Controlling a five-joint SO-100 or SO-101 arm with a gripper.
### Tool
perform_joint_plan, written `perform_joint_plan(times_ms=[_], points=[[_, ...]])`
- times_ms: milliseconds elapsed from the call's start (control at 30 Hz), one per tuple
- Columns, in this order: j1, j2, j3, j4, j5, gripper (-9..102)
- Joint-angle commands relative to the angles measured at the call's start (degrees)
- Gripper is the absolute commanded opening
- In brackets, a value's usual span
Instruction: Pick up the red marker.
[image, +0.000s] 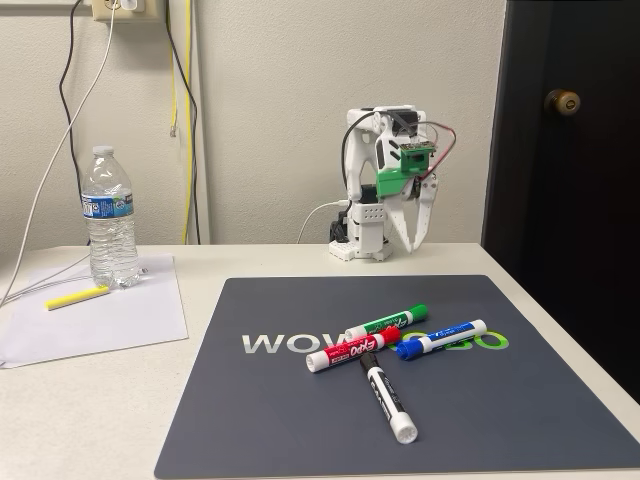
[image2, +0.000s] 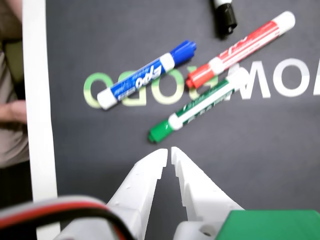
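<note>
The red marker (image: 350, 350) (image2: 240, 47), white-bodied with a red cap and label, lies slantwise on the dark mat (image: 270, 420) (image2: 100, 30). A green marker (image: 388, 322) (image2: 197, 112) lies alongside it, touching or nearly so. A blue marker (image: 440, 338) (image2: 142, 75) lies close by, and the black marker's (image: 385, 395) (image2: 223, 15) cap end sits near the red one. My gripper (image: 413, 243) (image2: 169, 152) hangs folded at the arm's base behind the mat, well away from the markers. Its white fingers are shut with nothing between them.
A water bottle (image: 110, 215) stands at the back left on a sheet of paper (image: 100, 320), beside a yellow highlighter (image: 77, 297). Cables hang down the wall. A dark door (image: 570, 150) stands to the right. The table's edge runs near the mat's right side.
</note>
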Motion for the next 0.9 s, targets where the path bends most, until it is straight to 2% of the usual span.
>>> perform_joint_plan(times_ms=[0, 167, 400, 567, 700, 867], points=[[1.5, -6.2, -9.2, 0.3, -0.3, 0], [3.5, -17.7, -21.4, 2.4, 1.2, 0], [8.0, -26.5, -30.8, 1.9, 6.5, 0], [11.2, -36.0, -44.4, 7.2, 10.9, 0], [13.4, -48.6, -64.7, 16.5, 13.2, 0], [15.6, -76.6, -112.2, 33.2, 15.1, 0]])
